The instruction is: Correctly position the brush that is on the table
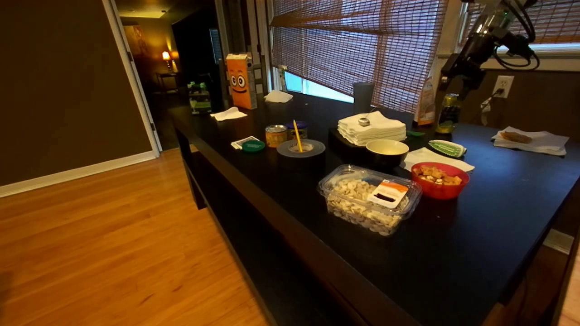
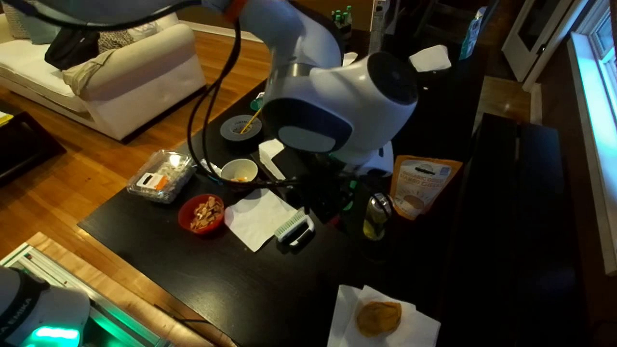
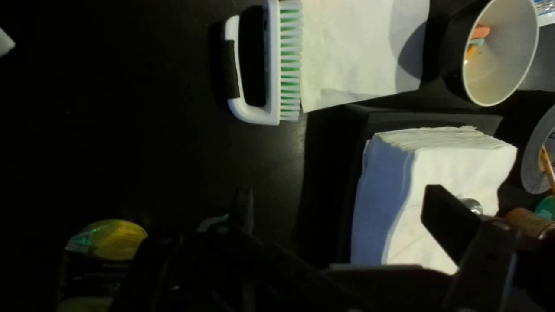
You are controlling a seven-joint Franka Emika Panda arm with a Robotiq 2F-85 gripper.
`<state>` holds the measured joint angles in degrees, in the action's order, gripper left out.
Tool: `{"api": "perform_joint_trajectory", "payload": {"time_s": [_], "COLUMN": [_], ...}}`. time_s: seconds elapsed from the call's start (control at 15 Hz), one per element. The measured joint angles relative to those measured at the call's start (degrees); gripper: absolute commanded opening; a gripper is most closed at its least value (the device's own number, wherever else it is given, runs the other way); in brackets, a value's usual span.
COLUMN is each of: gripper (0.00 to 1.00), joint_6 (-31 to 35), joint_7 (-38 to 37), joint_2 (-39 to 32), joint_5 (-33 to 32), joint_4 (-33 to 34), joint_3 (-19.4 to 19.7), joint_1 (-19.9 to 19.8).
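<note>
Bordering the brush [image 3: 273,63] is 1 napkin [image 3: 353,52] (white).

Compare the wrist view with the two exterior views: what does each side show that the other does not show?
Only the wrist view clearly shows the gripper standing open, and a small blue-green piece inside the black bowl.
Only the exterior views show the red bowl with brown pieces, the orange-and-white pouch and the wooden floor.
Both share the brush on the table, its bristles facing the white napkin, plus the black bowl, the can and the tape roll with a yellow pencil standing in it.
</note>
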<state>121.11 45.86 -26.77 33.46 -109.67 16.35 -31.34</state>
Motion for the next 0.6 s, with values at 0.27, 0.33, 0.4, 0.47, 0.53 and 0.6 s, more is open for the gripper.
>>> {"api": "perform_joint_trajectory", "payload": {"time_s": [0.27,0.33,0.4,0.47,0.53,0.6], "gripper": [1.0,1.0,1.0,1.0,1.0,1.0], "joint_6": [-1.93,-3.69,-5.34,-6.4,-6.59,-6.57], "joint_7": [0.62,0.96,1.3,1.56,1.61,1.61], "joint_2": [-3.46,-4.37,-5.29,-6.28,-7.26,-8.3], "joint_5": [0.0,0.0,0.0,0.0,0.0,0.0], "joint_4": [0.63,1.1,1.67,2.26,2.81,3.41], "joint_3": [-1.99,-2.66,-3.3,-3.87,-4.38,-4.8], "joint_1": [-4.29,-5.53,-6.68,-7.68,-8.49,-9.11]}}
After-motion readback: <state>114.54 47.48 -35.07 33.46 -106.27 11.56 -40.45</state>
